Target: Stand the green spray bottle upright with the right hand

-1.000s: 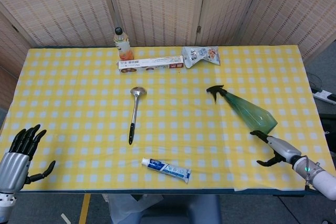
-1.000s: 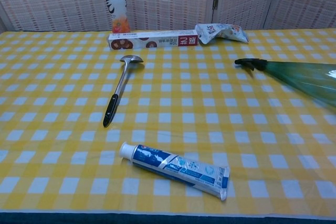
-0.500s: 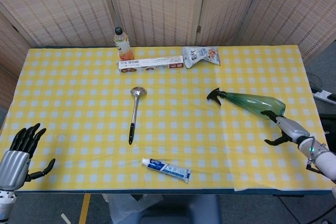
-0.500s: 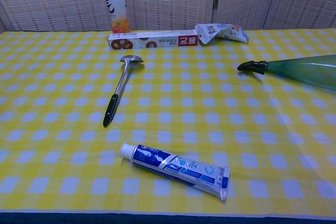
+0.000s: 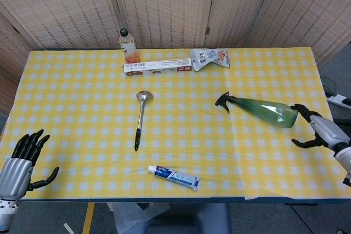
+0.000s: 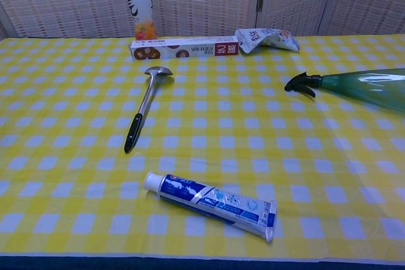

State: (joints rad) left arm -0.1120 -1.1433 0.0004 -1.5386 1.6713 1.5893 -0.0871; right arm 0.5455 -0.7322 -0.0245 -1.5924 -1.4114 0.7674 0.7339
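Observation:
The green spray bottle (image 5: 265, 112) lies on its side on the yellow checked cloth, its black nozzle pointing left and its wide base to the right. In the chest view the green spray bottle (image 6: 364, 86) runs off the right edge. My right hand (image 5: 316, 131) sits just right of the base with fingers spread, one fingertip overlapping the bottle in the head view. My left hand (image 5: 21, 164) hovers open at the table's front left corner, far from the bottle.
A ladle (image 5: 140, 118) lies mid-table, a toothpaste tube (image 5: 174, 177) near the front edge. At the back stand a drink bottle (image 5: 128, 46), a long box (image 5: 158, 67) and a snack bag (image 5: 208, 57). The table's right edge runs close beside my right hand.
The bottle has swung from a diagonal to nearly level, its base shifting back and right. My right hand moved right and back along with the base. The left hand barely moved.

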